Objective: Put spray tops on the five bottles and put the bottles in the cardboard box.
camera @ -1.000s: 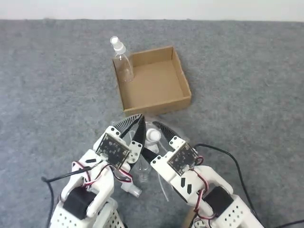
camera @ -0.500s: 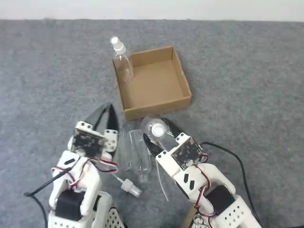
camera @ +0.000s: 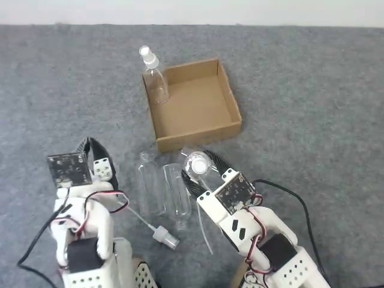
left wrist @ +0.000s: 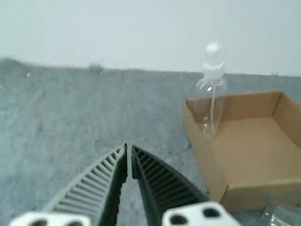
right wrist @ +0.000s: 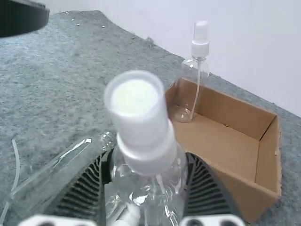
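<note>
My right tool (camera: pixel 198 165) is gripping a clear bottle (right wrist: pixel 143 174) upright by its body, and a white spray top (right wrist: pixel 136 101) is sitting on its neck. My left tool (left wrist: pixel 129 157) is hanging closed and empty above the grey worktop (camera: pixel 312 108), at nine o'clock of two clear uncapped bottles (camera: pixel 147 189) that are lying side by side. A loose spray top (camera: pixel 165 235) with its thin tube is lying at six o'clock of them. The cardboard box (camera: pixel 198 135) is sitting at twelve o'clock, with a capped bottle (camera: pixel 157 84) standing in its ten o'clock corner.
</note>
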{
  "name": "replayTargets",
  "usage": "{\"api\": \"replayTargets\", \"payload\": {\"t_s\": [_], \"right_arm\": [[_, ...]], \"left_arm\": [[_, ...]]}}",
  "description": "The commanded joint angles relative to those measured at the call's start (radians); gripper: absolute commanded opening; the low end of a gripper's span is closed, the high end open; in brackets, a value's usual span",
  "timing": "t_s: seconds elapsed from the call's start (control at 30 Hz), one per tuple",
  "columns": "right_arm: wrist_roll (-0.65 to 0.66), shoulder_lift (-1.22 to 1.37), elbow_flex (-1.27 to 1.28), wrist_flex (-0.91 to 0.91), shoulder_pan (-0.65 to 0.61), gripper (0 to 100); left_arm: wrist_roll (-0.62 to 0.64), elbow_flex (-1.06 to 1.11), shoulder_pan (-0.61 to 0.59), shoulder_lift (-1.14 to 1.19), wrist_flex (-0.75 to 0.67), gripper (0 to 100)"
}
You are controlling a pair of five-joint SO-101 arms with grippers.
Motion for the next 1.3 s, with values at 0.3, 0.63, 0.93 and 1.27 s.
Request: {"api": "replayTargets", "payload": {"t_s": [0.3,0.63,0.93,1.27], "right_arm": [[-0.005,-0.018,-0.048,0.002,0.073,0.6],[0.028,0.019,-0.358,0.068,0.070,0.6],[0.043,0.426,-0.694,0.039,0.068,0.6],[0.043,0.803,-0.816,-0.136,0.068,0.6]], "left_arm": [[0.029,0.143,-0.044,-0.017,-0.130,1],[0.029,0.145,-0.044,-0.017,-0.132,1],[0.026,0.145,-0.044,-0.017,-0.132,1],[0.026,0.145,-0.044,-0.017,-0.132,1]]}}
